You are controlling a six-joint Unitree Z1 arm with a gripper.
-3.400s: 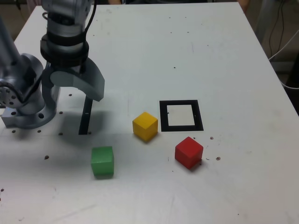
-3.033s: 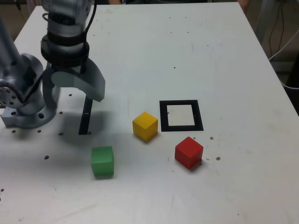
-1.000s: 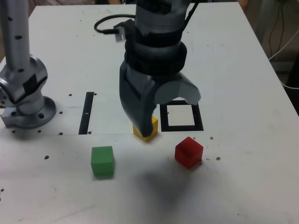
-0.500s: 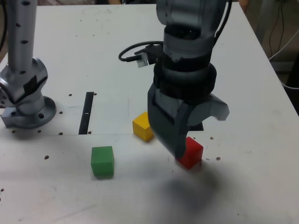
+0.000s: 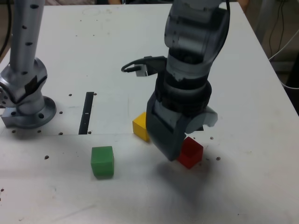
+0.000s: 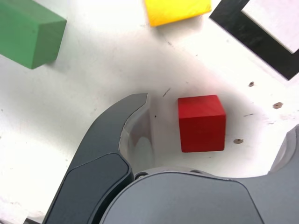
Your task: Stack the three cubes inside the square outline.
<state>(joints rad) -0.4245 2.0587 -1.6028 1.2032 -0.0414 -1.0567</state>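
We read the gripper (image 6: pixel 212 128) as spread wide, its two fingers either side of the red cube (image 6: pixel 202 122) with daylight on both flanks; nothing held. In the wrist view one finger (image 6: pixel 126 135) sits just beside the cube's face, the other only shows at the frame edge. The cube looks slightly turned against the finger line.

The red cube (image 5: pixel 190 151) rests on the table (image 5: pixel 140 46), near the outline (image 6: pixel 254 35) but outside it. The yellow cube (image 5: pixel 139 128) lies close by, at the exterior view's left of the gripper; the green cube (image 5: pixel 102 161) is well apart, further toward that left. Outline mostly hidden by the arm in the exterior view.

Risks as we judge them:
- Closing on a skewed cube may twist it or pinch across corners, leaving a weak hold.
- The near finger may nudge the cube sideways before the far one arrives.
- Descending too low could drive fingertips into the table.
- Swinging toward the outline could clip the yellow cube.
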